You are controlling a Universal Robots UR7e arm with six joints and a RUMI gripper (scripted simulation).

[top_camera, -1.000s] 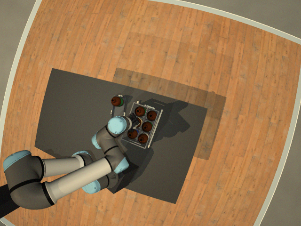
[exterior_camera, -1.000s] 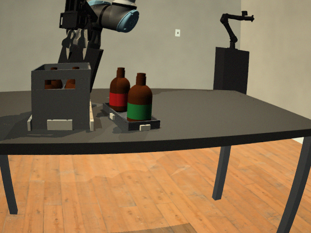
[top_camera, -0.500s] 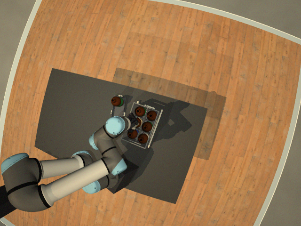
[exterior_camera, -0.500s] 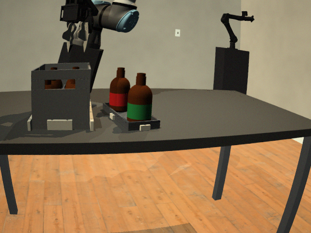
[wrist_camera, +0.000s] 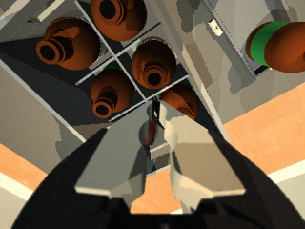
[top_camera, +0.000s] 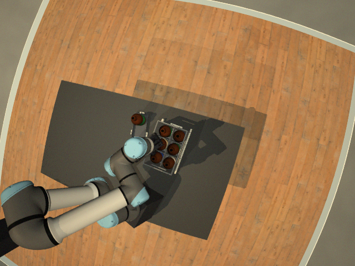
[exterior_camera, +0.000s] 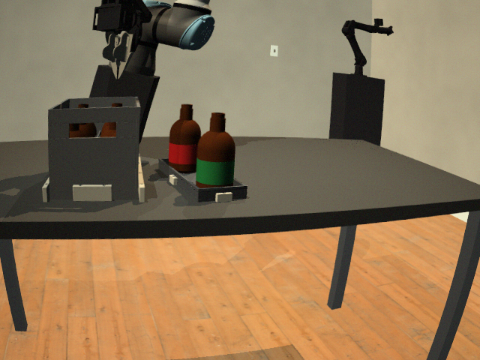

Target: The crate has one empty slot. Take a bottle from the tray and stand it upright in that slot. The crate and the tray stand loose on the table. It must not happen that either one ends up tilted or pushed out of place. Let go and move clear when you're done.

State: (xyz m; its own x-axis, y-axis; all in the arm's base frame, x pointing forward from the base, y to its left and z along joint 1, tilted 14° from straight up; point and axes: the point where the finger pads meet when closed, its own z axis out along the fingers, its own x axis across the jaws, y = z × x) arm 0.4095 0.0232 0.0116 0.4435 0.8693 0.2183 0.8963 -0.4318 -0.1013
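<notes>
Brown bottle for the slot: by the look of it already in the open-topped dark grey crate (top_camera: 157,122) (exterior_camera: 93,163) (wrist_camera: 43,101) at the left of the exterior view, with all six compartments filled from above; impossible to tell which of the six came from the tray. Crate level on the table, no lean to be seen. Just above its rim, the black gripper with pale pointed fingers (top_camera: 159,142) (exterior_camera: 118,75): shut narrow, tips together, nothing between them. Placing therefore probably finished, with only the withdrawal left. For that, lift straight up first, slowly, fingertips well over the bottle necks and the crate walls before any sideways travel. Keep the fingers shut, since a spread now could knock a neck or catch the rim. Farther right, the low dark grey tray (top_camera: 146,124) (exterior_camera: 186,184) (wrist_camera: 233,50), flat on the table, apart from the crate, with a red-labelled brown bottle (exterior_camera: 183,153) toward its far end and a green-labelled brown bottle (top_camera: 137,119) (exterior_camera: 215,170) (wrist_camera: 286,48) toward its near end, both upright. Leave both alone. Best to steer the wrist and forearm high past them, as a low sweep toward the tray could topple one or shove the tray; then stop well clear.

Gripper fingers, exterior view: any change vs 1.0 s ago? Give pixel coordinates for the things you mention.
Yes. The fingers of the gripper (top_camera: 160,145) (exterior_camera: 118,77) (wrist_camera: 155,101) stood apart then; now their tips meet, closed over the crate (top_camera: 181,151) (exterior_camera: 93,163) (wrist_camera: 71,130), which sits unchanged.
</notes>
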